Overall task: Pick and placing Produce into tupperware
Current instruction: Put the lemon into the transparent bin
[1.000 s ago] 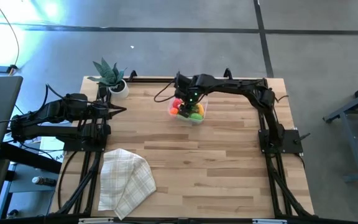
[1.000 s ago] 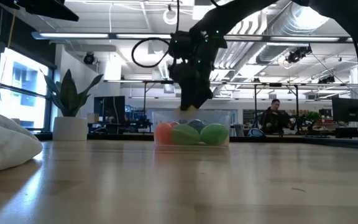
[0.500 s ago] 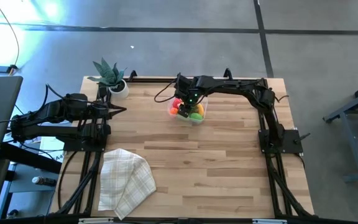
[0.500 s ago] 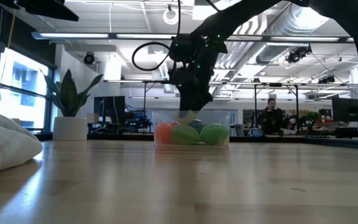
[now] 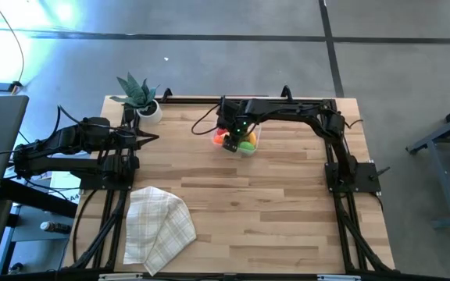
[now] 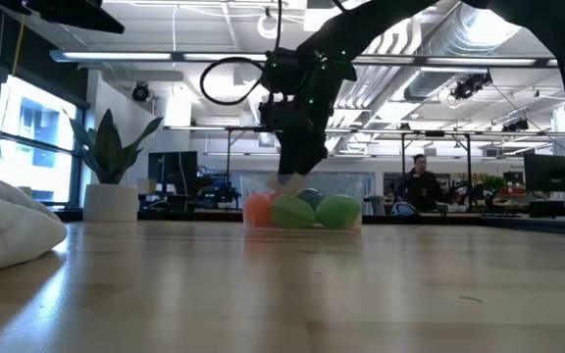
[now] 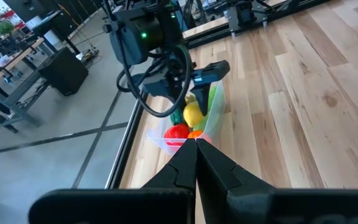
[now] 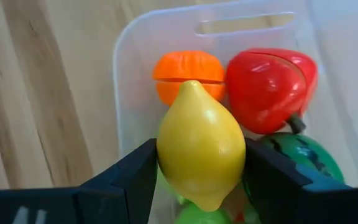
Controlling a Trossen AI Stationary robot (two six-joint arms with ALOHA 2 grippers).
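The clear tupperware [image 5: 250, 144] stands near the table's far edge; in the low view the tupperware [image 6: 303, 209] shows round red, orange and green produce through its wall. My right gripper [image 5: 230, 133] hangs over its left end, shut on a yellow lemon [image 8: 201, 146]. Below the lemon lie an orange piece [image 8: 188, 73], a red piece [image 8: 270, 81] and a green striped piece [image 8: 302, 158]. My left gripper [image 5: 154, 138] waits shut at the table's left side, its fingertips [image 7: 196, 142] meeting in a point. My right gripper pinches the lemon between its two fingers, one on each side of the fruit's widest middle [image 8: 166, 155]. The fingers come from above, pointing down. The lemon's pointed end [image 8: 191, 84] faces away from the wrist, and the fruit sits just over the pieces inside the tupperware.
A potted green plant [image 5: 137, 94] stands at the far left corner. A checked folded cloth [image 5: 158, 226] lies near the table's near left corner. Bare wood fills the middle and right of the table [image 5: 287, 203]. A person shows in the room beyond the table [image 6: 421, 183].
My right gripper, still shut on the lemon, has barely moved, staying over the tupperware. The left arm has kept still.
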